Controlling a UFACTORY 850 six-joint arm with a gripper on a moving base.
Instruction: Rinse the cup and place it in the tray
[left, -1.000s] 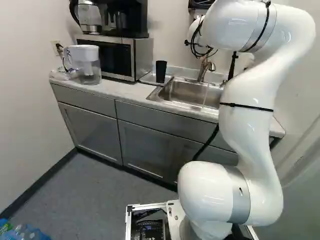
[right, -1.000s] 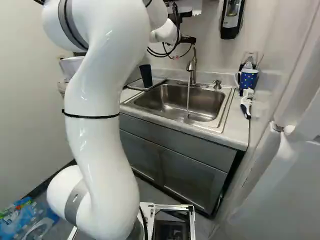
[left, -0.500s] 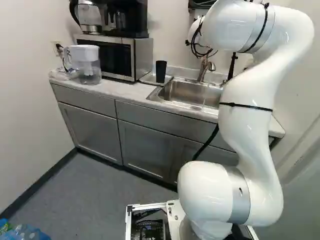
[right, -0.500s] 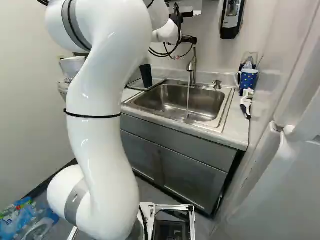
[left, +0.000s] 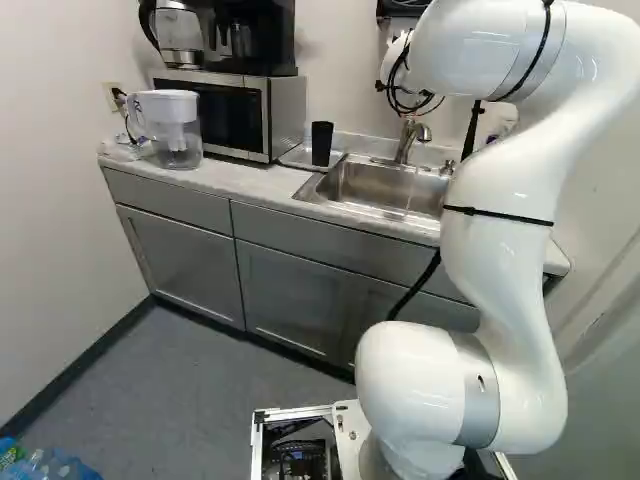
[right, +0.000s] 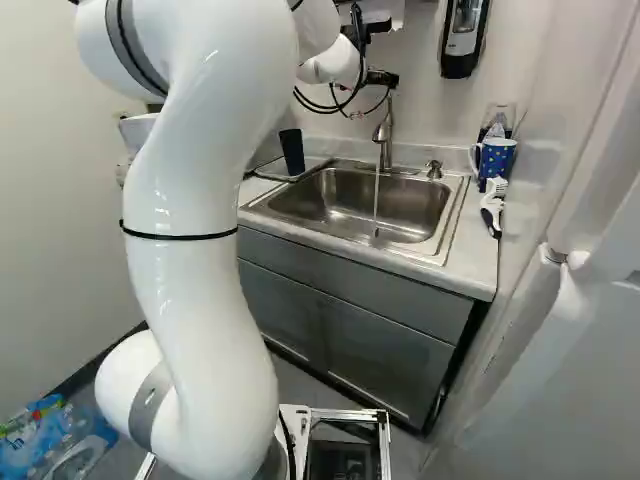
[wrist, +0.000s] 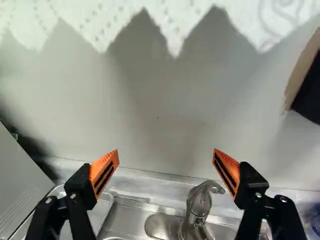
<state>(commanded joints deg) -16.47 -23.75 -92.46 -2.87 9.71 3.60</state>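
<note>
You have the gripper (right: 382, 78) up near the faucet, with its fingers (wrist: 104, 169) spread wide apart; neither orange pad is touching anything, and you are carrying nothing. Your black cup (left: 322, 143) stands upright on the tray (left: 296, 158), toward its sink side. In the wrist view the tray (wrist: 102, 212) lies low under one finger, showing on both sides of it; you can't make out the cup there.

Between the fingers, lower than the pads and closer to the finger away from the tray, you have the faucet (wrist: 197, 205). A thin stream of water (right: 376, 205) runs from it into the sink (right: 350, 205), which is set into the bench (right: 466, 262) below the fingers. Ahead of the fingers you face the wall (wrist: 157, 132), with a white patterned sheet (wrist: 150, 25) hanging higher up, its edge jagged. Outside the tray-side finger, you can see the microwave (left: 285, 115), just beside the tray; past it stands the water pitcher (left: 178, 135), with the coffee maker (left: 245, 35) and glass kettle (left: 180, 35) on top of the microwave.

On the other side of the faucet from the tray, you have the soap pump (right: 433, 169) behind the sink, then the blue spotted mug (right: 496, 160) with a brush (right: 491, 210) in front of it. A soap dispenser (right: 463, 35) hangs on the wall above that end.
</note>
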